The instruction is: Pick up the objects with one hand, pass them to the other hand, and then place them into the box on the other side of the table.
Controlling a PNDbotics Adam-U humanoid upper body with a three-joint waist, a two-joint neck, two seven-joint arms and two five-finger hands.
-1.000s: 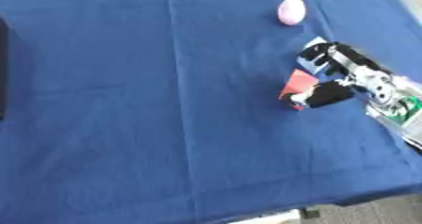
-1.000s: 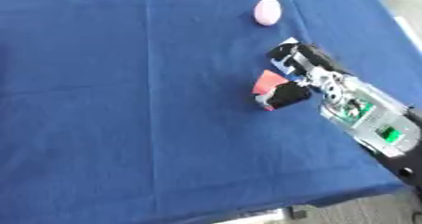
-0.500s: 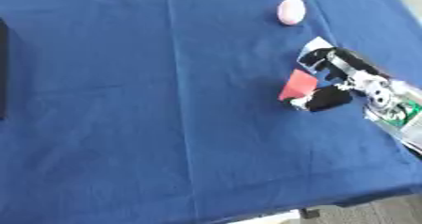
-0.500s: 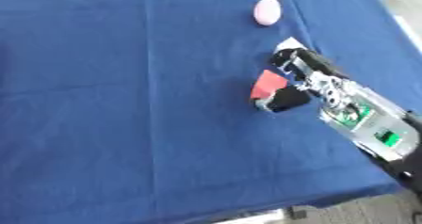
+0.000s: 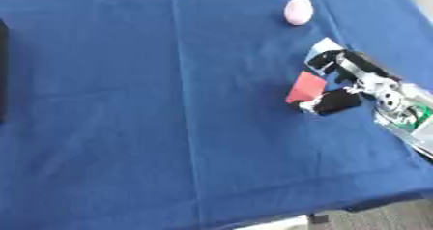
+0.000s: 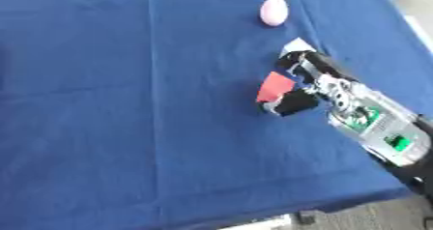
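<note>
Red block [image 5: 305,86], pink egg [image 5: 297,10], blue cloth [image 5: 152,103]

From my remote seat: the cloth [image 5: 169,127] covers the worktop, and every place here is read from it. My right hand [image 6: 296,86] lies over the cloth's right half, its arm running off toward the near right corner. A red block [image 6: 276,86] sits between the fingers and thumb, on the hand's left side. An egg-shaped object [image 5: 297,10] rests behind the hand, near the cloth's far edge. A box [image 5: 3,69] sits at the cloth's left edge.

blue cloth [image 5: 169,127] over the table, grey floor [image 5: 381,217] showing past its near edge
</note>
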